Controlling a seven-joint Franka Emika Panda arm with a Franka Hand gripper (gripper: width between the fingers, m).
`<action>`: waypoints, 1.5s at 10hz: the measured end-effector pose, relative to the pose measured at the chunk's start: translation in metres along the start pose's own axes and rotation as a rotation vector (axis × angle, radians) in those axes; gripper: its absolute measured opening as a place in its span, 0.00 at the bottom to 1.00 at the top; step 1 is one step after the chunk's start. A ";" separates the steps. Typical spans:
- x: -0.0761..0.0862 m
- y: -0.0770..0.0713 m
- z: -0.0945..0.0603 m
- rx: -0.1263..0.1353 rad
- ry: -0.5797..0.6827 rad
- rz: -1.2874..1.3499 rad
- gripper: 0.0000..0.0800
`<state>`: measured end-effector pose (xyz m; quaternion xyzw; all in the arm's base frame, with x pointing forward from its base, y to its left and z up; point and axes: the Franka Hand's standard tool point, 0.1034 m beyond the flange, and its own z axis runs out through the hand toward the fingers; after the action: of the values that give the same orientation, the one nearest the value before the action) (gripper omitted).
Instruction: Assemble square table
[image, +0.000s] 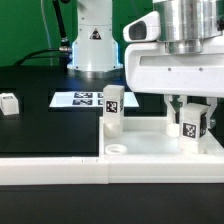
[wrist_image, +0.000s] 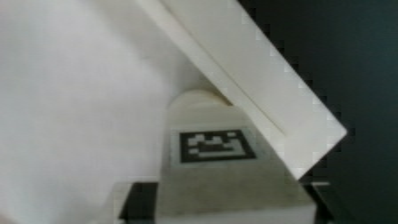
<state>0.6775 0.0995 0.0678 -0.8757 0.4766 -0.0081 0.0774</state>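
Exterior view: gripper (image: 192, 114) clamps a leg (image: 192, 126), it seems, over the top (image: 140, 152) at the bench's front edge; likely light, rigid, slick plastic, best held across flat sides.

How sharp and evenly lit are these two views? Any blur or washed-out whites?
Exterior view: sharp enough and evenly lit, though the gripper sits close and large, and the white table top shows little shading. Wrist view: soft all over; the tag on the held leg is fuzzy-edged, and the whites are nearly featureless.

Black table (image: 40, 125): marker board (image: 88, 98), loose leg (image: 10, 102), tabletop (image: 150, 148), rail (image: 50, 169)
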 end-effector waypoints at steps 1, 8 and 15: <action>0.000 0.000 0.000 0.008 -0.012 0.155 0.36; 0.001 0.000 0.000 0.041 -0.110 0.872 0.36; -0.001 -0.003 0.001 0.060 -0.114 1.044 0.73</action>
<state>0.6797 0.1022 0.0669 -0.5183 0.8439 0.0657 0.1219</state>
